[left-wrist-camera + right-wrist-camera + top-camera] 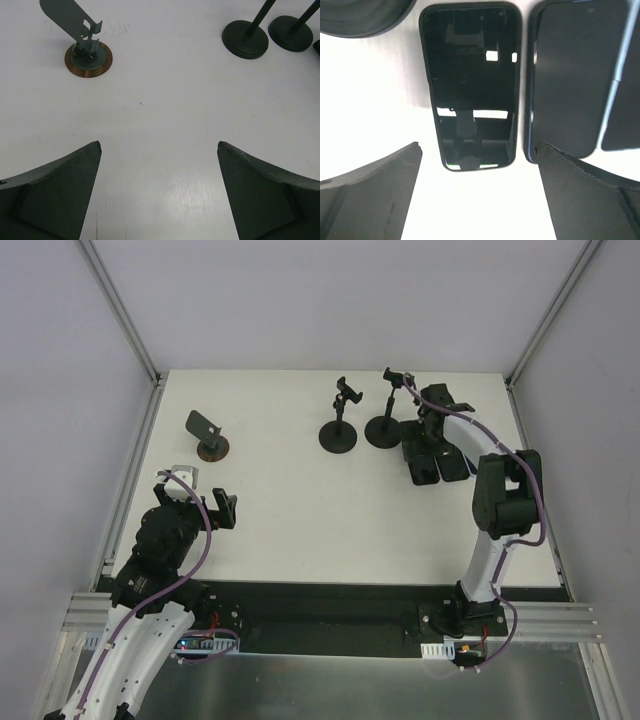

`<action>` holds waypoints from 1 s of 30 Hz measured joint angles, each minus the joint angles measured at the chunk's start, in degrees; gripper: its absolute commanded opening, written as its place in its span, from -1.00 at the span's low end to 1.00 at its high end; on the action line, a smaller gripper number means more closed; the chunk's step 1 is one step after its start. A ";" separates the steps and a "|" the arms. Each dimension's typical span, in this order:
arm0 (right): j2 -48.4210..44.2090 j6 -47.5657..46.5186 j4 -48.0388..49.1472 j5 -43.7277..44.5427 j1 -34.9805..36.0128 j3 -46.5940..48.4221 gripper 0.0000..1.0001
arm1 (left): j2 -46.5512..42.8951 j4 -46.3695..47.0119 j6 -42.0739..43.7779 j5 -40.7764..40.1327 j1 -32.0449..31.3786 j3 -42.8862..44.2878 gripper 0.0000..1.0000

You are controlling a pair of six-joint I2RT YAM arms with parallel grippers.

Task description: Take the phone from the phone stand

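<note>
A black phone (470, 85) with a glossy screen lies flat on the white table, just ahead of my right gripper (479, 145), which is open and holds nothing. A second dark phone (570, 75) lies beside it, partly under the right finger (585, 200). In the top view the right gripper (432, 435) hovers over these phones (422, 465), beside a black pole phone stand (388, 410) whose clamp is empty. My left gripper (205, 498) (159, 145) is open over bare table at the near left.
Another black pole stand (340, 420) (245, 39) stands mid-table. A grey plate stand on a brown round base (208, 435) (82, 40) sits at the far left. A third dark slab (625, 115) lies at the right edge. Frame rails border the table.
</note>
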 measured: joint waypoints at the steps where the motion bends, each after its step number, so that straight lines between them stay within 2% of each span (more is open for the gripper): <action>1: -1.60 0.24 0.37 0.11 0.00 -0.70 0.99 | 0.00 0.00 0.00 0.00 0.00 0.00 0.98; 7: -15.23 3.08 2.84 0.55 -0.02 -6.27 0.93 | 0.00 0.00 -0.07 0.02 0.00 -0.04 0.98; 15: -38.32 7.93 6.03 0.04 -0.02 -19.26 0.93 | 2.82 0.17 -1.64 -0.09 0.00 -0.09 0.98; 20: -56.52 9.49 9.60 0.02 -0.02 -28.13 0.93 | 11.17 0.42 -2.95 -2.78 0.22 0.83 0.98; 25: -72.74 10.25 15.21 0.39 -0.02 -35.63 0.93 | 21.40 2.23 -2.80 -6.36 2.23 5.38 0.98; 27: -77.26 10.49 17.42 0.57 -0.02 -38.27 0.93 | 25.83 3.89 -2.71 -5.81 5.38 8.17 0.98; 30: -81.02 10.71 18.97 0.81 -0.02 -41.00 0.93 | 33.18 8.09 -3.32 -1.66 13.35 12.37 0.98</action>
